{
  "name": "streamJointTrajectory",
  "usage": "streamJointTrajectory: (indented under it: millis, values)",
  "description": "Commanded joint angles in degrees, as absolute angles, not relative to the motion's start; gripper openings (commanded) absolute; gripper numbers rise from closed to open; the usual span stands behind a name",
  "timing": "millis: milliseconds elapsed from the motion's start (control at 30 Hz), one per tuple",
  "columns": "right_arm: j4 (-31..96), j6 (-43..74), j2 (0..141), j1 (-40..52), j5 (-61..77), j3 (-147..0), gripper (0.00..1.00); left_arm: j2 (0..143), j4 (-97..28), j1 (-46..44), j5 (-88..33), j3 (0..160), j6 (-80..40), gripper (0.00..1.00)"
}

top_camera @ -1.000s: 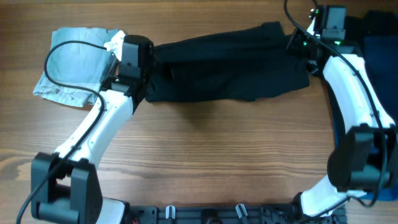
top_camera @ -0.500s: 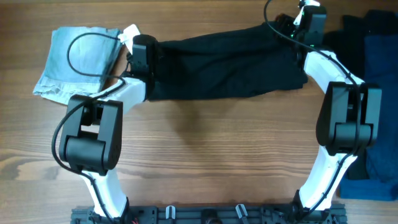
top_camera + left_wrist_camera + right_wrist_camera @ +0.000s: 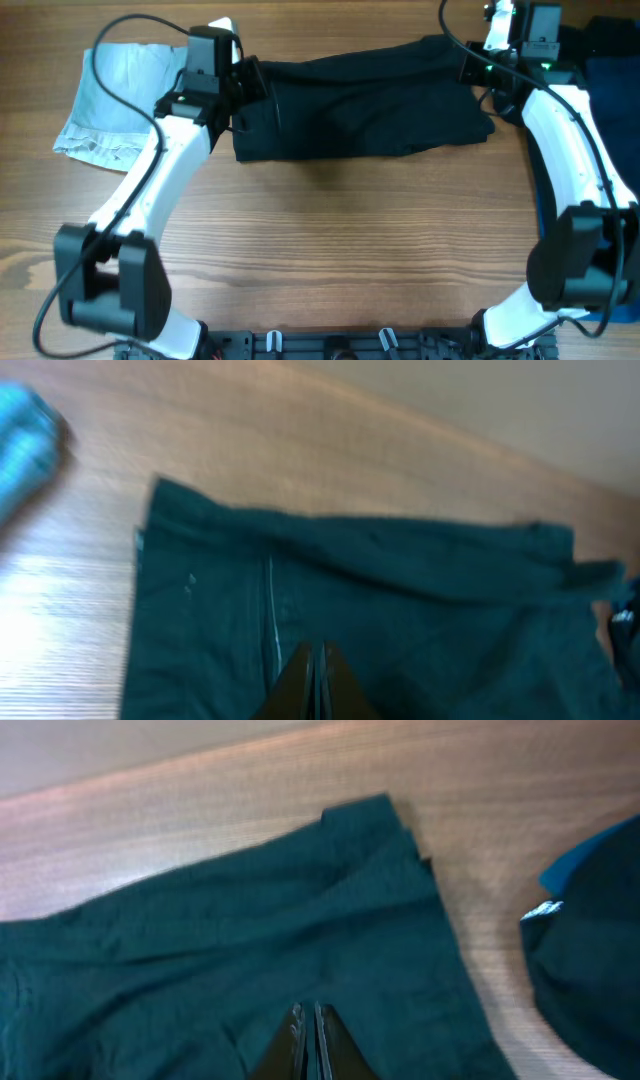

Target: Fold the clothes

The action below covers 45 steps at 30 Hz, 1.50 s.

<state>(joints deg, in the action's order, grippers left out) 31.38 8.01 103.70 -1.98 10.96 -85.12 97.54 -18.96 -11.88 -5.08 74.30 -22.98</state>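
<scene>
A black garment [image 3: 365,105] lies stretched across the far middle of the table; it looks dark teal in the left wrist view [image 3: 400,610] and the right wrist view [image 3: 250,950]. My left gripper [image 3: 246,88] is at its left end, and its jaws [image 3: 314,652] are shut and empty above the cloth. My right gripper [image 3: 478,68] is at the far right end, and its jaws [image 3: 307,1012] are also shut and empty above the cloth. Both wrist views are blurred.
A folded light blue garment [image 3: 115,100] lies at the far left, just beside my left arm. A pile of dark blue clothes [image 3: 610,90] sits at the right edge and also shows in the right wrist view [image 3: 590,940]. Bare wood fills the front of the table.
Both arms shifted their pose and swung back while the grippers stayed at the garment's ends. The left gripper now sits a little farther back. The garment has barely moved.
</scene>
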Motion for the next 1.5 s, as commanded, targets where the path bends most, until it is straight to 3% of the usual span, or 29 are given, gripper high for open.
streamJointTrajectory:
  millis: [0, 367, 600, 800, 967, 1200, 1467]
  values:
    - [31.57, 7.53, 108.97, -0.34, 12.56, -84.77, 0.04, 104.27, -17.85, -11.88, -12.82, 74.17, -22.81, 0.04]
    - [17.54, 8.12, 124.40, 1.45, 12.53, -84.77, 0.04, 117.25, -7.97, -11.75, -12.12, 74.17, -22.87, 0.04]
    - [-8.08, 8.10, 133.27, 1.43, 12.51, -84.79, 0.06, 122.23, 2.61, -11.77, -6.33, 74.17, -22.90, 0.05]
    - [-23.81, 8.16, 131.26, 1.43, 13.06, -85.23, 0.08, 121.23, 9.15, -11.70, -6.37, 75.46, -22.90, 0.06]
    - [-16.84, 7.55, 131.70, 1.43, 9.98, -85.08, 0.09, 121.43, 6.76, -11.33, -5.13, 76.79, -22.87, 0.08]
    - [-21.04, 5.69, 132.77, 1.43, 4.16, -85.06, 0.09, 125.67, 10.98, -7.92, -2.07, 76.79, -22.68, 0.07]
    - [-13.39, 4.45, 122.34, 0.78, -0.19, -85.19, 0.09, 114.17, 11.53, -6.11, -4.89, 76.99, -20.51, 0.04]
